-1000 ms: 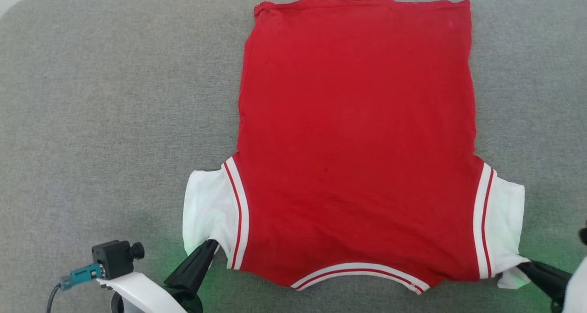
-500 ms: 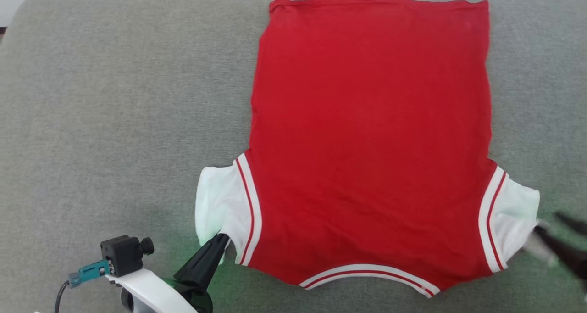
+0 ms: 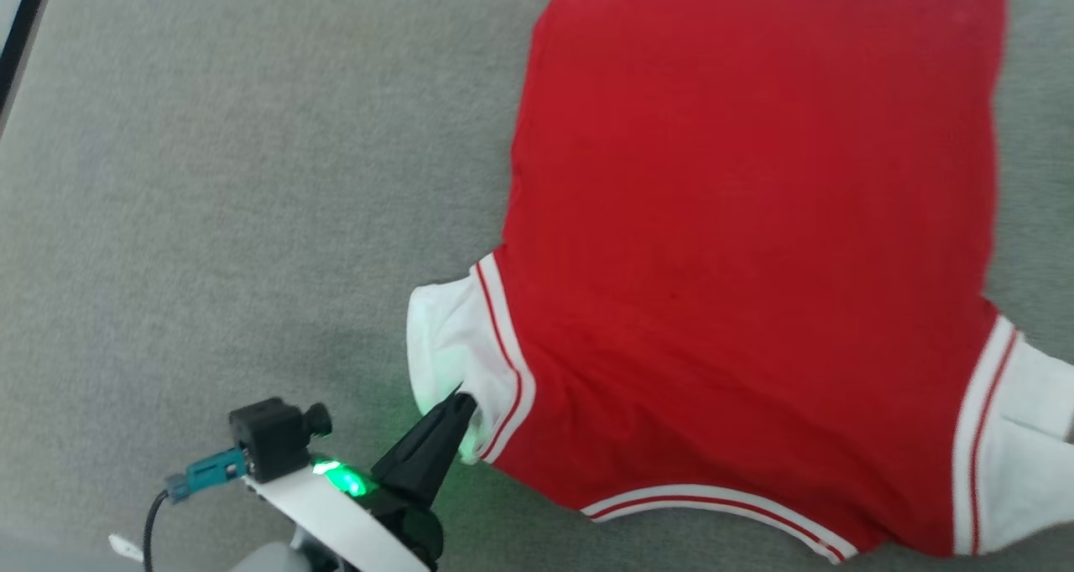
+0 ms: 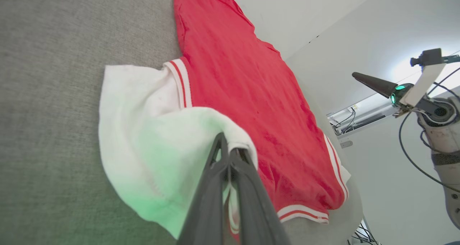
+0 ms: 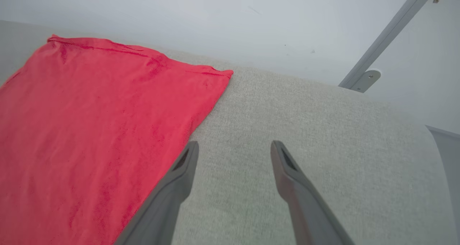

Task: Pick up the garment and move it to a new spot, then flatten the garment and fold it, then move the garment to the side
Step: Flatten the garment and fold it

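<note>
garment lay flat, plain red up, right half of head view, on grey worktop. left tool was clenched on its white sleeve, probably to pull it taut; right tool gaped empty beside the red edge.

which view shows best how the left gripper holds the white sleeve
The left wrist view: the left gripper, shut, pinches the white sleeve close up. The head view shows that pinch from above, smaller. The right wrist view gives the red body of the garment.
</note>
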You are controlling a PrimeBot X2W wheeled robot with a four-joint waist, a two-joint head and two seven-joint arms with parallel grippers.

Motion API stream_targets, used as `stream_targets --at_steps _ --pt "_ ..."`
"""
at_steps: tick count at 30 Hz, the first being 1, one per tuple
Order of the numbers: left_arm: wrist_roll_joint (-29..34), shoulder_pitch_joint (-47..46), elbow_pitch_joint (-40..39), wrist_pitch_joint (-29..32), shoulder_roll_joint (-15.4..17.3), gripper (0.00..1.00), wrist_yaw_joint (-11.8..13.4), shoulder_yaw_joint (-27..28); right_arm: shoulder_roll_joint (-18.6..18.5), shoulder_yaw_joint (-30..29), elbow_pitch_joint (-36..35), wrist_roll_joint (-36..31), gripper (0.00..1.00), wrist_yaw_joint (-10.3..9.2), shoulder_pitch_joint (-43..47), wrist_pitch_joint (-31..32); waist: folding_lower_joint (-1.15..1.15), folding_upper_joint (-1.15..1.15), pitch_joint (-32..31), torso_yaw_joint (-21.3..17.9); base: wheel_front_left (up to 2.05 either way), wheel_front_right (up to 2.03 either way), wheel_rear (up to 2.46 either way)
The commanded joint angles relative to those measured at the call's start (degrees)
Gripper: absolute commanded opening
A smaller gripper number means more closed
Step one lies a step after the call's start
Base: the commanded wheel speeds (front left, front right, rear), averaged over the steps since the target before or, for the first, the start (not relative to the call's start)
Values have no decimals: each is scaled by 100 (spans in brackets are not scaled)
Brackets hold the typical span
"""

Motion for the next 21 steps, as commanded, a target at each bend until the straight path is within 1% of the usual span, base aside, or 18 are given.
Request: stream_targets --at_steps 1,7,11,13,16,21 --pt "89 -89 -24 -29 -23 0 -39 1 39 63 95 -59 100 -1 -158 28 0 0 229 215 0 0 0" --pt "184 -471 -112 -24 -242 0 -39 -192 141 974 1478 -887 100 -1 -2204 660 0 0 775 603 0 0 0" --pt "226 -623 -141 -34 -351 0 -40 -280 340 1256 2520 -1376 100 -1 -3208 985 0 0 973 825 0 0 0" --pt "236 -662 -156 -36 -412 0 -40 -352 392 1310 2956 -1491 100 -1 -3547 1122 0 0 1034 927 0 0 0" --pt "242 -739 -186 -35 -463 0 -40 -439 489 1240 3588 -1658 100 -1 -3960 1344 0 0 1097 1052 0 0 0" --pt "184 -738 -240 -37 -553 0 -41 -448 657 1282 4379 -1978 100 -1 -4165 1799 0 0 1132 1123 0 0 0"
